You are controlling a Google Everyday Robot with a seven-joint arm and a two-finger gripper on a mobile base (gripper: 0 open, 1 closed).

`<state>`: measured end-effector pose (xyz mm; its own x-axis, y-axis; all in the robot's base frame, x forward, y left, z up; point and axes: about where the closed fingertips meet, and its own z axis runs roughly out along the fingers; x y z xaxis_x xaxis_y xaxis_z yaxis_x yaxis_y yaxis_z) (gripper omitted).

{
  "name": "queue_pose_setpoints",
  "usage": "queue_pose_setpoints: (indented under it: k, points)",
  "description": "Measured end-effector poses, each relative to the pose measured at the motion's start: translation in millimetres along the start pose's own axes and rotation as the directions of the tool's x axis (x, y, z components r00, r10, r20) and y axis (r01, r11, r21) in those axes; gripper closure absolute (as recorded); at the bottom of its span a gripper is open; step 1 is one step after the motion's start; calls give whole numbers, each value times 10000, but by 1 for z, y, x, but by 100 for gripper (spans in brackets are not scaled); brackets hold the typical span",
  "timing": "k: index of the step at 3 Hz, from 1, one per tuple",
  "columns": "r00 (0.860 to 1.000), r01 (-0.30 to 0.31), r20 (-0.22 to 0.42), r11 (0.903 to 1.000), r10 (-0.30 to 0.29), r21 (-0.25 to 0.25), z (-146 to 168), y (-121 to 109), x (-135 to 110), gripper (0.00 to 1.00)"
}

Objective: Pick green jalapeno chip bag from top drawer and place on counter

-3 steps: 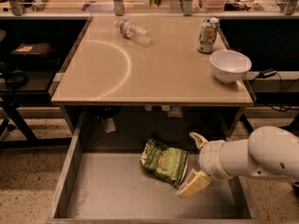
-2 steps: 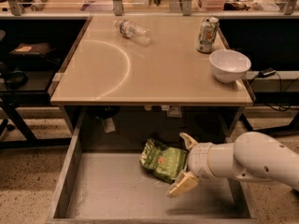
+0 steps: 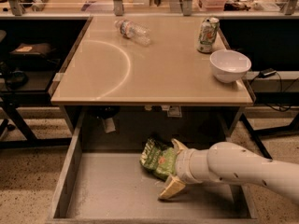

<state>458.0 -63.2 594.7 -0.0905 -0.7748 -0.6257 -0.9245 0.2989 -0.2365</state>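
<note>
Advancing leftward over last second, end effector [image 3: 175, 168] now sits low in top drawer [image 3: 107, 195], tan fingers [image 3: 172, 189] spread wide, bracketing right edge of green jalapeno chip bag [image 3: 158, 158]; nothing clamped yet. Judgement: closure next, lift pending. Bag is crumpled glossy foil on flat grey drawer bottom. Desk [image 3: 154, 73] above is smooth, beige, glossy, with faint arc; carries round white bowl [image 3: 230, 65], can [image 3: 208, 35], clear bottle [image 3: 133, 31].

on the one counter [image 3: 154, 73] there is one clear plastic bottle [image 3: 133, 31], one green-and-white can [image 3: 208, 35] and one white bowl [image 3: 230, 65]. the one top drawer [image 3: 112, 190] holds one green jalapeno chip bag [image 3: 159, 158]. one arm [image 3: 247, 169] reaches into the drawer with one gripper [image 3: 175, 168], its two fingers [image 3: 172, 189] spread at the bag's right edge.
</note>
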Motion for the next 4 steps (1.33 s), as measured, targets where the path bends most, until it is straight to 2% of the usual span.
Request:
queue_pose_setpoints:
  k: [1, 2, 4]
  points:
    - [10000, 20, -3, 10000, -20, -9, 1, 0, -1, 0]
    - [10000, 20, -3, 10000, -20, -9, 1, 0, -1, 18]
    - [10000, 21, -3, 10000, -21, -9, 1, 0, -1, 65]
